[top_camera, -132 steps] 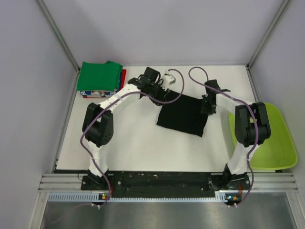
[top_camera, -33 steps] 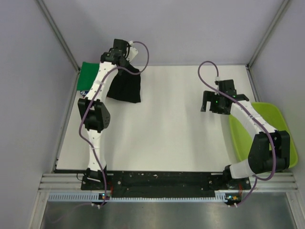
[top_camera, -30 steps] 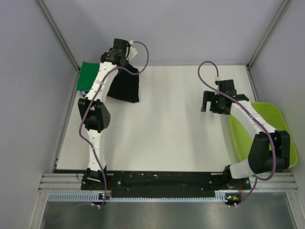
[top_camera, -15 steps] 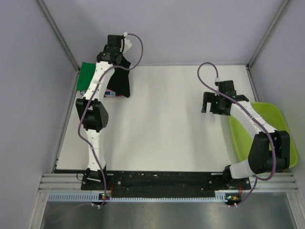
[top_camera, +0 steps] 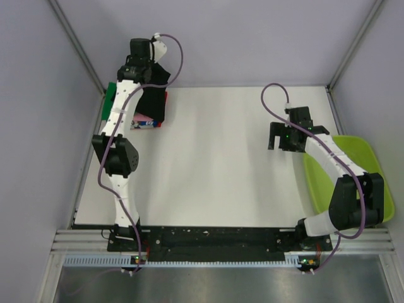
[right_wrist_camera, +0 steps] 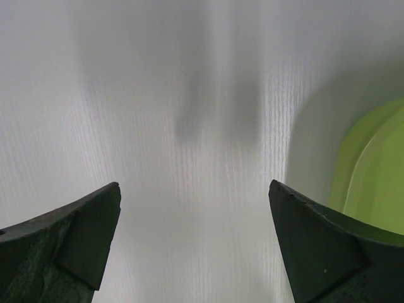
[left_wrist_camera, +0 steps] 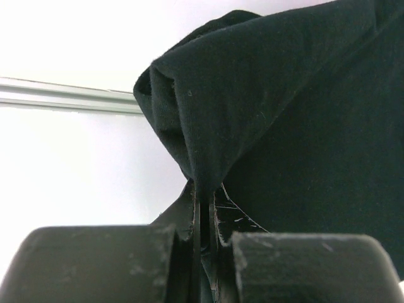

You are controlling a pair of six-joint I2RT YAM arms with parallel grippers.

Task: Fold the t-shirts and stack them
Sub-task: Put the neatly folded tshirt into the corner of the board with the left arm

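Cloth of the plain black t-shirt hangs clamped in my left pincer above the folded green-and-red shirt stack, my empty right pincer spread wide, well apart.

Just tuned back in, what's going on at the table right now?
The left gripper is shut on the folded black t-shirt, holding it up over the stack of folded shirts in the far left corner; it is not yet laid down. The right gripper is open and empty, hovering over the table beside the lime-green tub.
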